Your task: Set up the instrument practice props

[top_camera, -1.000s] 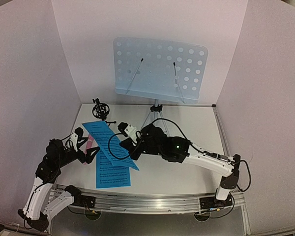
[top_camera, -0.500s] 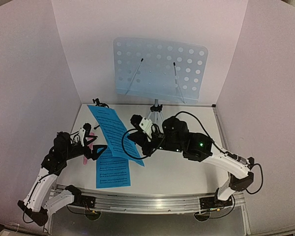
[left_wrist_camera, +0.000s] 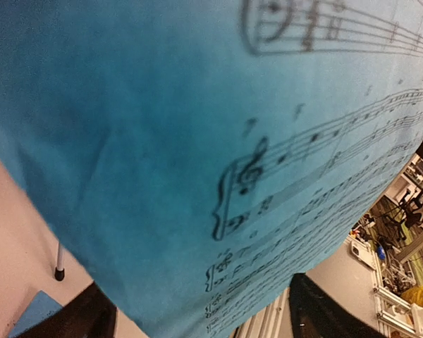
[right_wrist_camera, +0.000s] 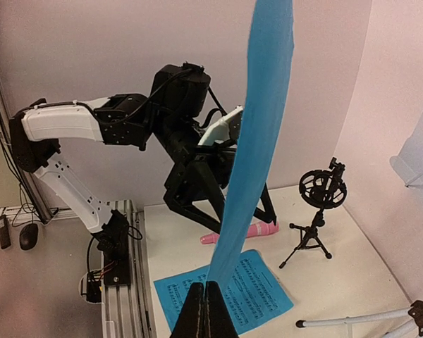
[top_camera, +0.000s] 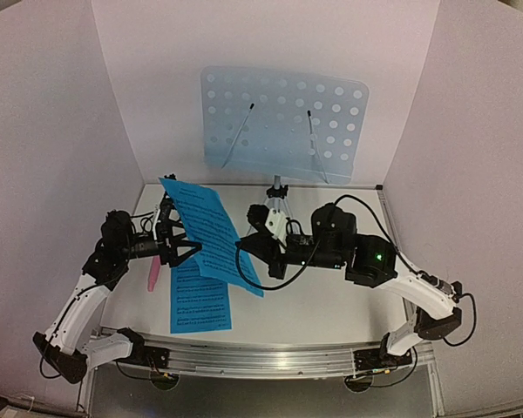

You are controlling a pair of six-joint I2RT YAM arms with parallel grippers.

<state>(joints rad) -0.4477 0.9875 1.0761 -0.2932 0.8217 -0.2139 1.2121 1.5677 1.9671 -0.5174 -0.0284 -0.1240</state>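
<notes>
Right now the right hand (right_wrist_camera: 205,299) is clenching the lower edge of one blue music page (top_camera: 205,231), holding it up above the worktop (top_camera: 331,296). The left hand (top_camera: 185,248) is hovering released, fingers spread, close beside that page. The second page (top_camera: 199,305) is lying flat near the pink recorder (top_camera: 153,277).

No words legible, only clefs (left_wrist_camera: 248,174), staff lines and notes on the raised sheet-music page (left_wrist_camera: 148,98).

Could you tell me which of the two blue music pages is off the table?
The page pinched by the right gripper, held upright; the other page lies flat on the table.
</notes>
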